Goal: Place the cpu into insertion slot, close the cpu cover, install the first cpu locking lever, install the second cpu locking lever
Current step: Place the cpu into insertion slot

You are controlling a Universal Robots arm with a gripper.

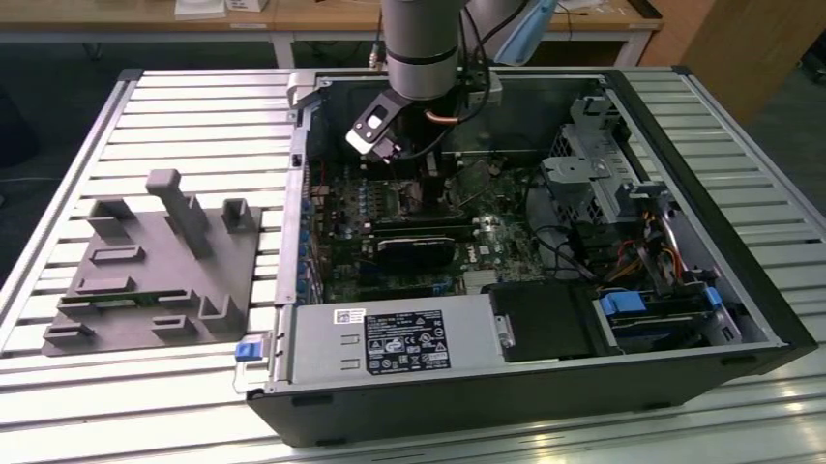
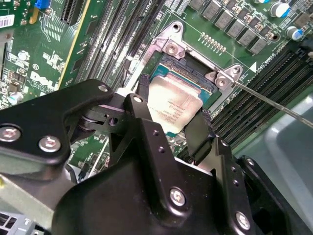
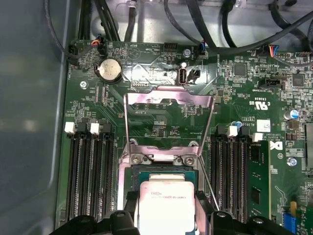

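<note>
green board (image 3: 161, 117) beneath pincer (image 2: 171, 111) clamping square silvery cpu (image 3: 166, 205).

The pincer (image 3: 167, 218) clasps the cpu (image 3: 167, 203) by two opposite edges, its pale face showing, over the open socket (image 3: 161, 173) of the green motherboard (image 3: 234, 98). The cpu cover (image 3: 168, 94) lies open beyond the socket, with black memory slots (image 3: 90, 171) on either side. A coin cell (image 3: 109, 70) sits farther off.

The arm (image 1: 420, 39) comes straight down, wrist angled. Its hand (image 2: 171, 115) sits low, both black fingers (image 2: 196, 134) pinched against opposite edges of the cpu (image 2: 168, 100).
</note>
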